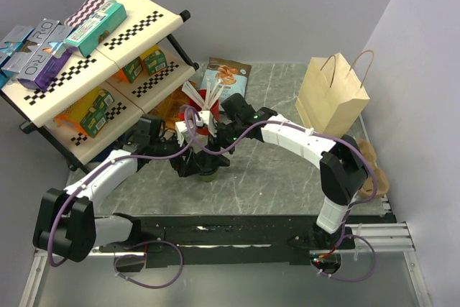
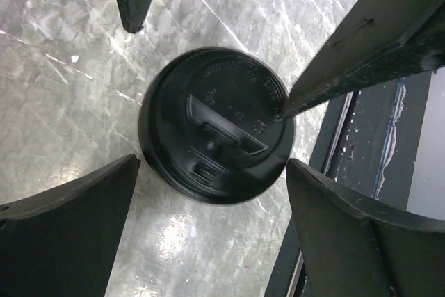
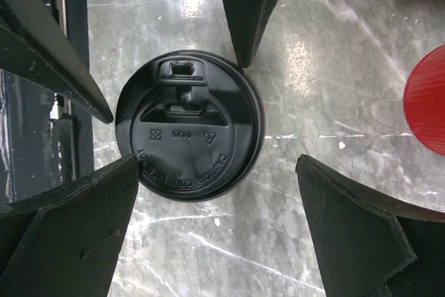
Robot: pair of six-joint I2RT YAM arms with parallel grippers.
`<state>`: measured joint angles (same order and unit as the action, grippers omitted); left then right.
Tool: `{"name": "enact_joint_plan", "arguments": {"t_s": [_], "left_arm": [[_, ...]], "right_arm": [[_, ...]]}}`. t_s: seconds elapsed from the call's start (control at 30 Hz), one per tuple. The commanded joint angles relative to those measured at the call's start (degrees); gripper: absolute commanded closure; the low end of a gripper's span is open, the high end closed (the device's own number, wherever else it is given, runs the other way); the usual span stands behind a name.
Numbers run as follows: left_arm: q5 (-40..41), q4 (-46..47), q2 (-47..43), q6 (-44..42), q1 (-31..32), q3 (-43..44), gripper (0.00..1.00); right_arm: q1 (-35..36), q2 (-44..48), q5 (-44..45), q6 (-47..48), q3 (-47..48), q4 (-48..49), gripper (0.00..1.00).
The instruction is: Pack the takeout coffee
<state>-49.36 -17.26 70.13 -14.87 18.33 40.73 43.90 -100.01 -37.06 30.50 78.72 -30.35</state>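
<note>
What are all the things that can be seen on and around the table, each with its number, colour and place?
takeout coffee: one, dark cup with black lid, table centre
red cup: one, red, holding white stirrers, just behind the coffee
snack pouch: one, blue, far centre, lying flat
paper bag: one, tan, far right, upright
tray: one, brown, right edge, perhaps a cup carrier
shelf rack: one, cream, far left
boxes: several, mixed colours, on the rack
table: one, grey marbled
left hand: one, black, open over the lid
right hand: one, black, open over the same lid
</note>
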Motion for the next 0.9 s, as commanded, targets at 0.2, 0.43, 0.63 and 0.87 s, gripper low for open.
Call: {"name": "enact_joint_plan", "arguments": {"t_s": [0.2,0.43,0.63,0.87], "left_arm": [[3.6,5.0,2.6,0.9,2.9,-0.3,0.09],[13.0,5.4,5.6,-0.1,6.6,0.2,0.12],[18.5,3.7,7.2,-0.4,8.2,0.8,0.12],[13.3,4.4,6.3,2.1,8.1,2.1,0.12]], "right_arm": [[3.9,-0.8,0.1,3.4,-2.1,3.1,0.00],[5.0,-2.0,0.8,2.7,-3.1,3.7,0.00],[5.3,-2.9,2.1,0.6,-4.4,4.8,0.00],[3.5,-2.8,1.3,-3.2,-3.4,5.4,0.01]]}}
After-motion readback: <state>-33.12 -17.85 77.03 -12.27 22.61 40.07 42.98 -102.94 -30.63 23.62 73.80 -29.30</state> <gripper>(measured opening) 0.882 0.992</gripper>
